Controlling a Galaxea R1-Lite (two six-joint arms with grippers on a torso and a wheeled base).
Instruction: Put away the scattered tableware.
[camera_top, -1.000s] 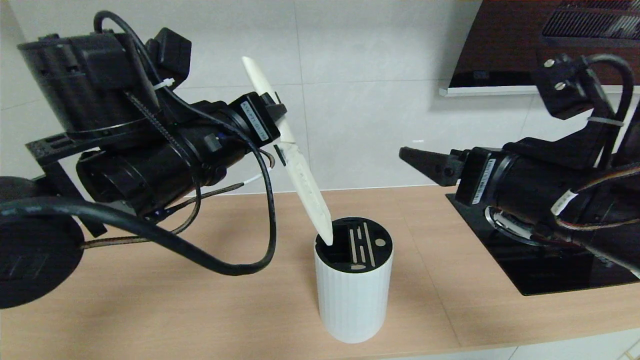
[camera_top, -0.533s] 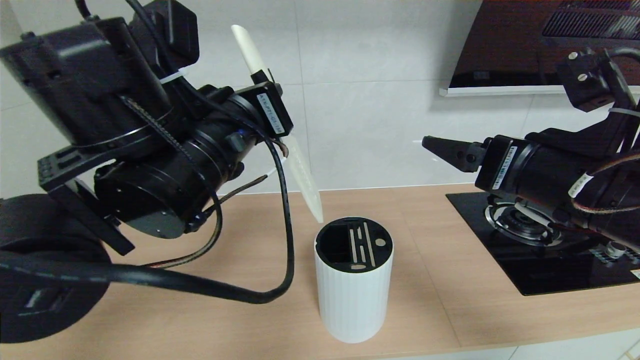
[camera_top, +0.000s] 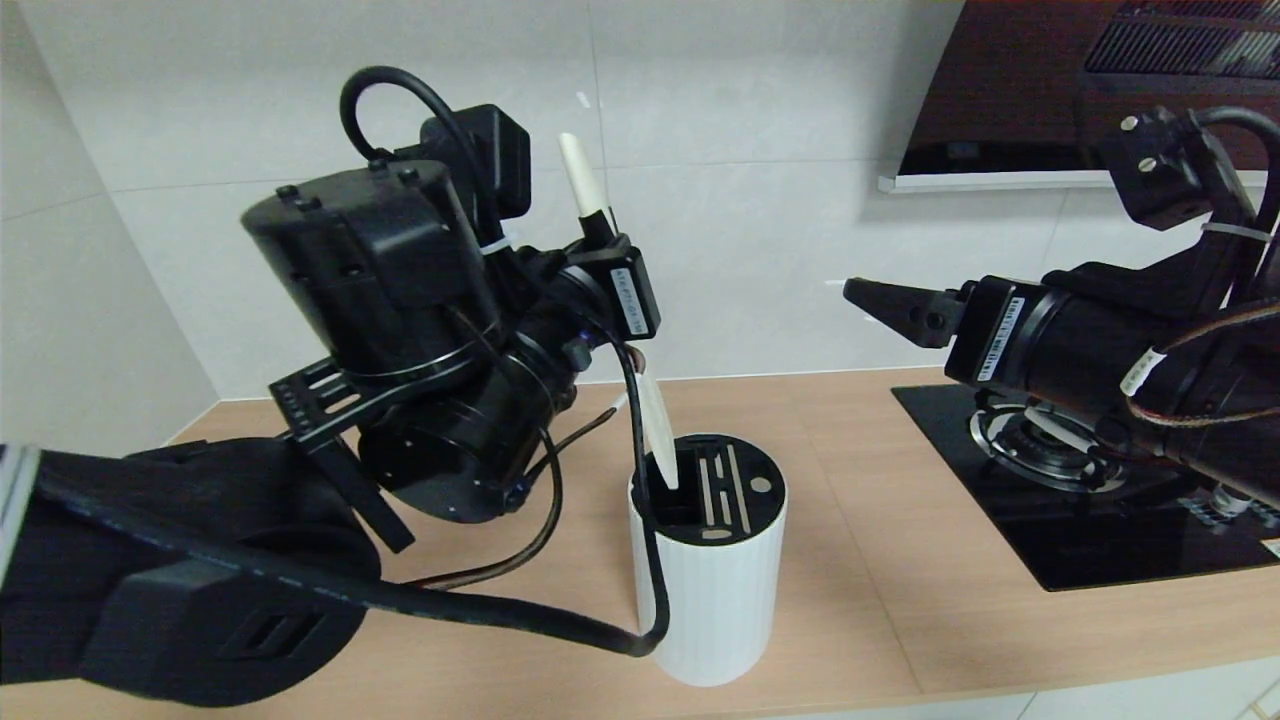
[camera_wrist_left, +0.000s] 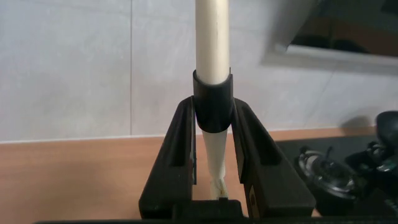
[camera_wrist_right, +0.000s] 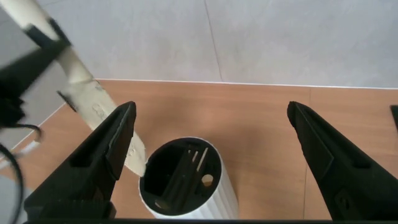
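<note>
A cream knife (camera_top: 655, 420) with a black collar is pinched in my left gripper (camera_top: 612, 275), which is shut on it just below the handle (camera_wrist_left: 211, 37). The knife stands nearly upright, and its blade tip is just above the edge of the large square opening of the black lid on the white ribbed holder (camera_top: 710, 580). In the left wrist view my left gripper (camera_wrist_left: 213, 109) clamps the collar between both fingers. My right gripper (camera_top: 862, 293) hovers open, to the right of the holder and above it. In its own view my right gripper (camera_wrist_right: 211, 106) frames the holder (camera_wrist_right: 186, 186) and the knife blade (camera_wrist_right: 93, 102).
The holder stands on a wooden countertop (camera_top: 900, 600) near its front edge. A black gas hob (camera_top: 1080, 500) lies at the right under my right arm, with a range hood (camera_top: 1100, 80) above it. A tiled wall runs behind.
The knife lifted clear of the holder half a second ago, then came back down more upright with its tip just above the opening's edge. My right gripper drew back to the right, then held still.
</note>
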